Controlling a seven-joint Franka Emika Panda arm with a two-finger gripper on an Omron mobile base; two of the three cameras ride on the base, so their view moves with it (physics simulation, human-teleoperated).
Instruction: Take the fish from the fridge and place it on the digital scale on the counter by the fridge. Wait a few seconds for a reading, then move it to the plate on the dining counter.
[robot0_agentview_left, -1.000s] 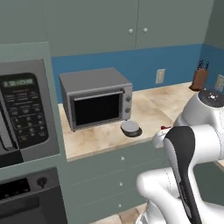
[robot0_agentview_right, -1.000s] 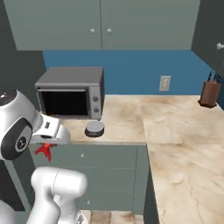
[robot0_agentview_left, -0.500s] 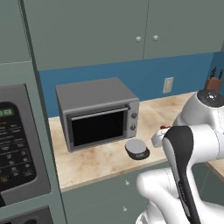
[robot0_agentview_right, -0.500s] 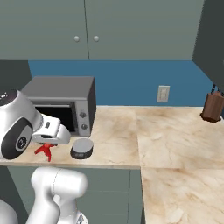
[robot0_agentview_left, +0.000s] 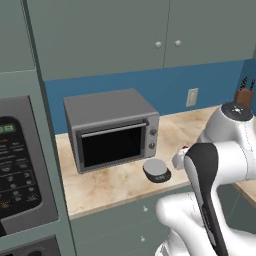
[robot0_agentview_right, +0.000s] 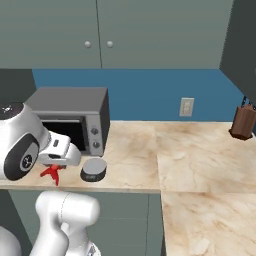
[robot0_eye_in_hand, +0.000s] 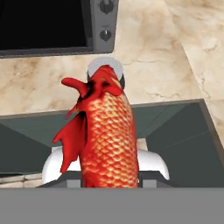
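The fish is big in the middle of the hand view. It is orange-red with shiny scales and red fins. It stands up from the bottom edge of that picture, right where the hand's tips are. The hand is closed tight on the fish and holds it by its lower end. The fish sticks straight out past the hand.

In the hand view, the top of the fish covers part of the digital scale. The scale is small and round, with a light top. It sits on the surface, which is beige and marbled. Above the scale, at the top of that picture, is the front of a grey toaster oven with two round knobs.

In the right base view, the fish shows as a small red shape at the lower left, under the white end of the arm. It is just left of the digital scale and does not touch it. The fish hangs by the front edge of the surface. The toaster oven stands behind the scale.

In the left base view, the digital scale sits in the middle, in front of the toaster oven. The white arm is just to its right.

A brown knife block stands far off at the right edge of the right base view.
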